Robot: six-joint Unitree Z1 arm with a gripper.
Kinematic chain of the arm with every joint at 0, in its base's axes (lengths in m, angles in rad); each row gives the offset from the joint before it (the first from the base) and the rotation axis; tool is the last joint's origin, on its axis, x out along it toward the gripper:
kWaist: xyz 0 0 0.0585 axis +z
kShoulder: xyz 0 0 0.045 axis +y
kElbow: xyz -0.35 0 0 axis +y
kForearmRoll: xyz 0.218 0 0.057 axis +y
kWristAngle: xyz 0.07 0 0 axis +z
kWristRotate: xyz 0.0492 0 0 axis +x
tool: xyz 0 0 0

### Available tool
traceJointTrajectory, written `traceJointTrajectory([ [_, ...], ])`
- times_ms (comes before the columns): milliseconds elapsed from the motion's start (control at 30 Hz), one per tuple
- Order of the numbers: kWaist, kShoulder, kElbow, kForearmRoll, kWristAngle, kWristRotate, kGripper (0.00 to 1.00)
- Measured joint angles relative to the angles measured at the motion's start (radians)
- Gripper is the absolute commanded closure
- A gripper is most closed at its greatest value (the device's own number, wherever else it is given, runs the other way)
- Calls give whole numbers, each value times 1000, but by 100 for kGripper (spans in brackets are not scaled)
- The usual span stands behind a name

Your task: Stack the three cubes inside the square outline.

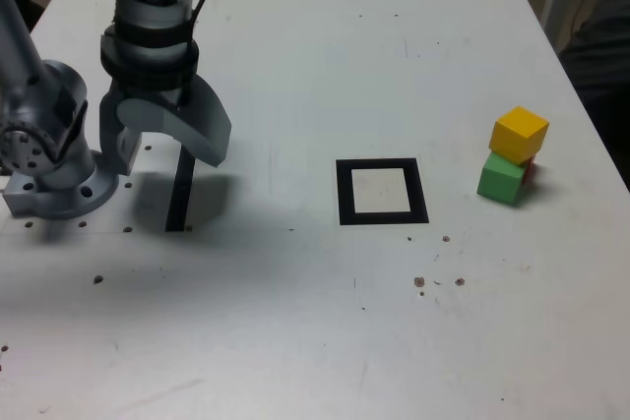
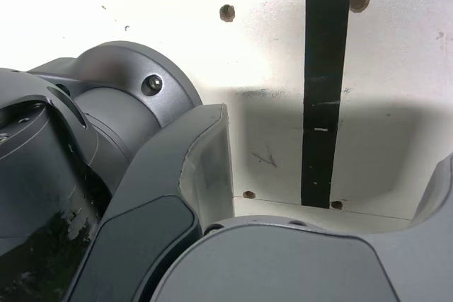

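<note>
Near the exterior view's right edge the yellow cube (image 1: 520, 133) sits skewed on the green cube (image 1: 502, 177). Only a sliver of the red cube (image 1: 531, 171) shows, behind and touching them. The square outline (image 1: 382, 192), black with a pale centre, lies flat at mid-table with nothing in it. Far to the exterior view's left, my gripper (image 1: 162, 150) points down over the table beside the arm's base (image 1: 54, 184). It stands open, with nothing between its jaws. In the wrist view the gripper (image 2: 329, 146) frames bare table, and no cube shows.
A thin black strip (image 1: 180, 189) (image 2: 325, 97) lies on the white table (image 1: 295, 322) under the gripper. Small holes and specks dot the surface. A dark shape (image 1: 600, 36) stands beyond the table's right edge in the exterior view.
</note>
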Motion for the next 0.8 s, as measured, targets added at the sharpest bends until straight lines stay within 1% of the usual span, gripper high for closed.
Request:
traceJointTrajectory([
  [533,0,6,-9,4,-1,0,1],
  [800,0,65,-69,6,-6,9,1],
])
